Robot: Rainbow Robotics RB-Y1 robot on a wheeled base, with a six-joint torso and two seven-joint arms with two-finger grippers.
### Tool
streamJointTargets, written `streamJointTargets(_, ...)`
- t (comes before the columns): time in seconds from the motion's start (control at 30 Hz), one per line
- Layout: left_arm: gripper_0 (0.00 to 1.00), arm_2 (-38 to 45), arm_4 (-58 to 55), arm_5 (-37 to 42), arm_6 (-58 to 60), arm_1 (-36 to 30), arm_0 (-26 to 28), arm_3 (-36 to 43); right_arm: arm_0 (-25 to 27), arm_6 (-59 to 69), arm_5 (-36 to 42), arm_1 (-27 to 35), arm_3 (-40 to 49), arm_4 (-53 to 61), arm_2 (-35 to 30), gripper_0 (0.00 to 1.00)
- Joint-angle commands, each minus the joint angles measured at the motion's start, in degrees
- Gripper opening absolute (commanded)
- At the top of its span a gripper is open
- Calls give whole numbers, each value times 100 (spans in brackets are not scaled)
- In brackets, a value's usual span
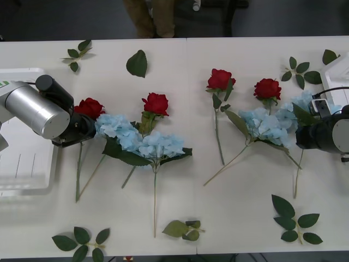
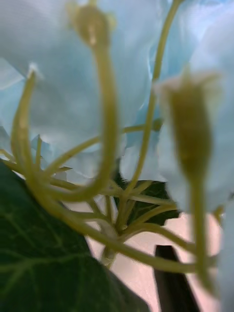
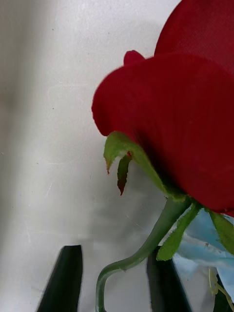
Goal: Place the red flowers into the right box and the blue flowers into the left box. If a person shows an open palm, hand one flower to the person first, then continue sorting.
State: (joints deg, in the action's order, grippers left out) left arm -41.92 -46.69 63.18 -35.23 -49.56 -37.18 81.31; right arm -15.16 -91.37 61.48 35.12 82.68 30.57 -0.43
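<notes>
You're looking at a white table (image 1: 229, 207) spanning the front view, flowers lying loose on it. The left box (image 1: 27, 180) is sitting at the left edge, mid-height; the right box (image 1: 339, 68) is poking in at the upper right edge. Blue flowers are lying in two spots: one clump (image 1: 139, 141) left of centre, another (image 1: 270, 124) right of centre. Four red flowers are lying along the middle band: (image 1: 90, 107), (image 1: 156, 103), (image 1: 220, 79), (image 1: 267, 88). Your left gripper (image 1: 87, 126) is sitting at the leftmost rose; in the left wrist view its black fingers (image 3: 63, 278) are standing apart with the stem (image 3: 146, 248) between them, not clamped. Your right gripper (image 1: 302, 136) is pressing into the right blue clump; it's partly open. The person (image 1: 150, 16) is standing at the top centre.
</notes>
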Motion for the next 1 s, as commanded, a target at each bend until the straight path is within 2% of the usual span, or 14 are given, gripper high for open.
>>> streamJointTargets(0.03,14,-53,72,-51,-283,26,-246,8,-180,-162,-48,-57,90,143,-1,0)
streamJointTargets(0.07,6,-53,81,-51,-265,26,-246,8,-180,-179,-48,-57,116,169,-28,0)
streamJointTargets(0.13,0,-53,125,-51,-257,26,-246,-1,-172,-232,-48,-49,160,257,-80,0)
streamJointTargets(0.3,0,-53,151,-112,-221,26,-219,-1,-172,-918,92,22,301,1259,-581,0)
streamJointTargets(0.4,0,-53,134,-112,-213,17,-219,8,-180,-1383,567,22,424,2287,-1109,0)
streamJointTargets(0.43,0,-53,125,-104,-230,8,-219,8,-216,-1594,874,22,442,2946,-1390,0)
streamJointTargets(0.57,0,-53,63,-104,-265,-62,-228,61,-374,-1823,1498,22,442,4379,-1838,0)
streamJointTargets(0.77,0,-18,-411,450,-344,-502,-553,562,-523,-1770,1463,13,512,6207,-1645,0)
streamJointTargets(0.9,0,624,-824,1092,-977,-906,-571,1221,-725,-1735,1120,-172,723,6831,-1232,0)
streamJointTargets(1.0,0,1301,-1369,1689,-1672,-976,-562,1361,-989,-1682,989,-435,767,6963,-994,0)
